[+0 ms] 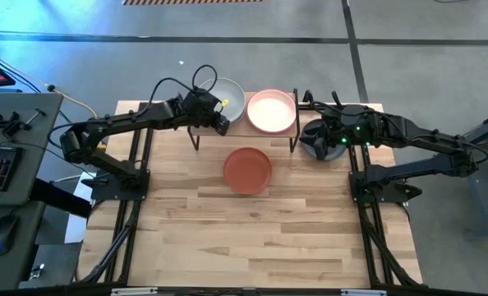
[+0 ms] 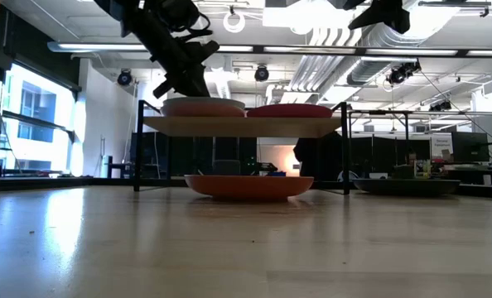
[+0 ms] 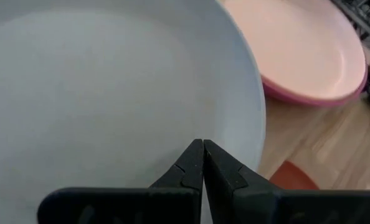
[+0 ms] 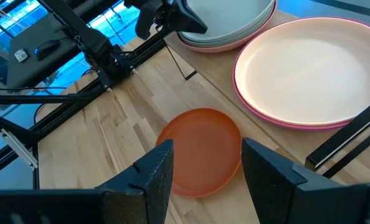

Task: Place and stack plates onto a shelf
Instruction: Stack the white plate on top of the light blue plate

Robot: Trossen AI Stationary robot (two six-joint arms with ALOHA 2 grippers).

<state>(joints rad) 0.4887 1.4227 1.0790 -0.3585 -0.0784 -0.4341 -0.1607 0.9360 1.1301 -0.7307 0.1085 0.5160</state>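
Note:
The shelf (image 2: 242, 126) stands at the table's far middle. On its left half lies a stack topped by a pale grey-white plate (image 1: 229, 97). On its right half a peach plate (image 1: 271, 111) lies on a magenta one (image 3: 309, 99). A terracotta plate (image 1: 247, 168) rests on the table in front of the shelf. A dark grey plate (image 2: 412, 186) rests on the table right of the shelf. My left gripper (image 3: 203, 149) is shut at the near rim of the pale plate. My right gripper (image 4: 203, 177) hangs open above the dark grey plate, with nothing between its fingers. My left gripper slants down from the table's left, with its shut fingertips (image 4: 194, 25) at the near rim (image 3: 235, 143) of the top pale grey-white plate. I cannot tell whether they touch it. The plate lies flat on its stack.
The shelf's thin black legs (image 1: 196, 140) stand at both sides of the terracotta plate. Black arm frames (image 1: 133, 181) run along the table's left and right edges. Bare wood tabletop (image 1: 252, 238) spreads across the near half.

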